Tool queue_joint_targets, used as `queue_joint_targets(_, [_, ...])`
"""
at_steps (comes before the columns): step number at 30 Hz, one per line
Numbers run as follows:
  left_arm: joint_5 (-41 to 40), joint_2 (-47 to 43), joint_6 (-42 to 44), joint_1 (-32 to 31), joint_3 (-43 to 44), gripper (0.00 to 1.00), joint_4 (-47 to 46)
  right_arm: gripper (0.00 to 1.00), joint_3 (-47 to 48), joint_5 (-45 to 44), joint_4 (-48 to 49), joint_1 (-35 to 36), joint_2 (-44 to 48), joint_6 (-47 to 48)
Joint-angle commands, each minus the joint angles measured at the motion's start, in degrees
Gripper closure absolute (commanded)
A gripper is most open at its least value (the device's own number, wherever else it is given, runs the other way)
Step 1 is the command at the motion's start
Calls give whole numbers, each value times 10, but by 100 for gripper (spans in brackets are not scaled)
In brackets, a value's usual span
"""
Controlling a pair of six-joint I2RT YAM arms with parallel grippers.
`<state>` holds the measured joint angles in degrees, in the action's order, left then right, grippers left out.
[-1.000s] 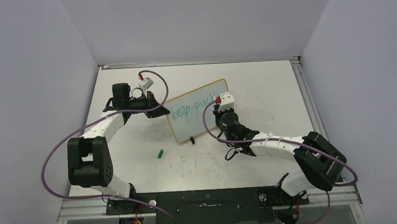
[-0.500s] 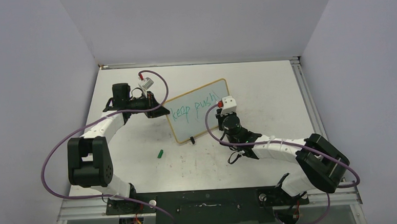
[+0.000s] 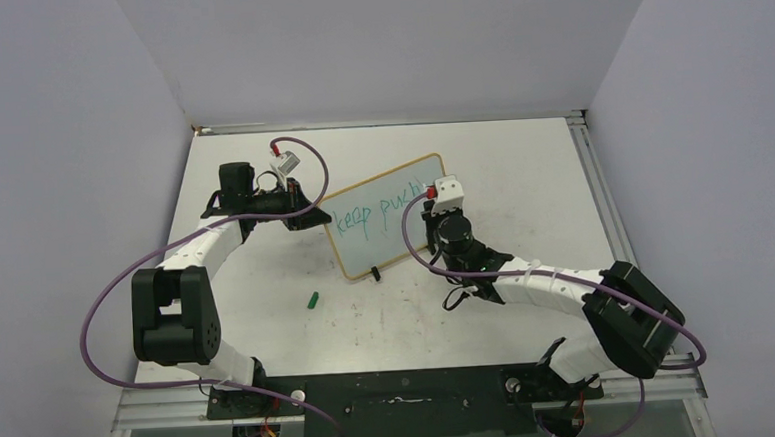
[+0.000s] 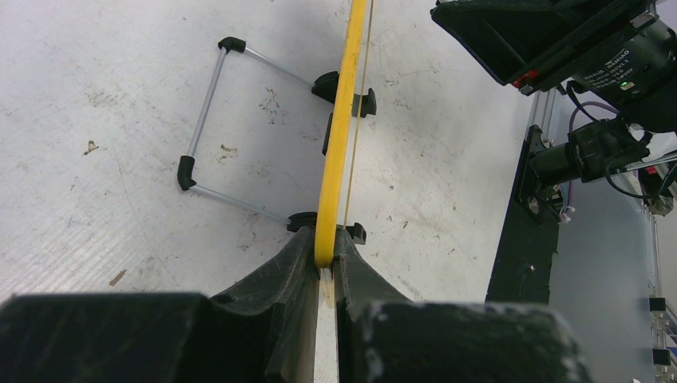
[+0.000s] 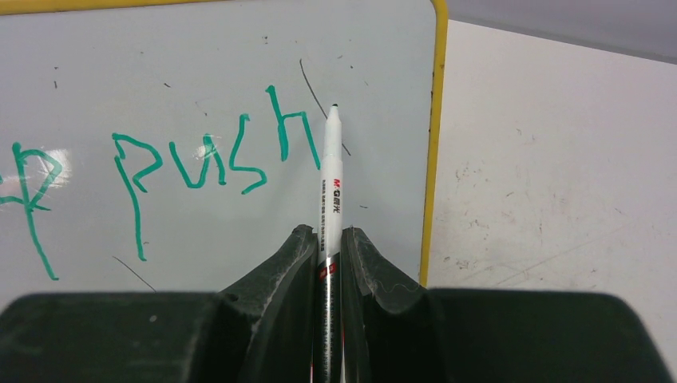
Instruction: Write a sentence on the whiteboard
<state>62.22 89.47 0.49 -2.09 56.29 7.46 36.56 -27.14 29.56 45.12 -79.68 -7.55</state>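
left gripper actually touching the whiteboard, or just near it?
Touching. The left wrist view shows the left gripper closed on the whiteboard, its yellow edge pinched between the jaws with no gap.

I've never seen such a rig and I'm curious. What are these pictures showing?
Two robot arms are bolted at the near edge of a white table. The overhead picture looks down from behind them. The other two come from cameras on each wrist, so the black shapes at the bottom are that arm's own fingers. The left gripper pinches the yellow-framed whiteboard by its edge. The right gripper holds a marker, tip near the board beside the teal words "keep push". A small green piece, perhaps a cap, lies on the table.
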Motion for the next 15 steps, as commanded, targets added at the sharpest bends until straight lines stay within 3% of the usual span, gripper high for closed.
queue_joint_targets(1, [-10, -18, 12, 2, 22, 100, -2, 95, 28, 7, 23, -10, -18, 10])
queue_joint_targets(15, [-11, -18, 13, 2, 22, 100, -2, 95, 1, 24, 8, -15, -28, -20])
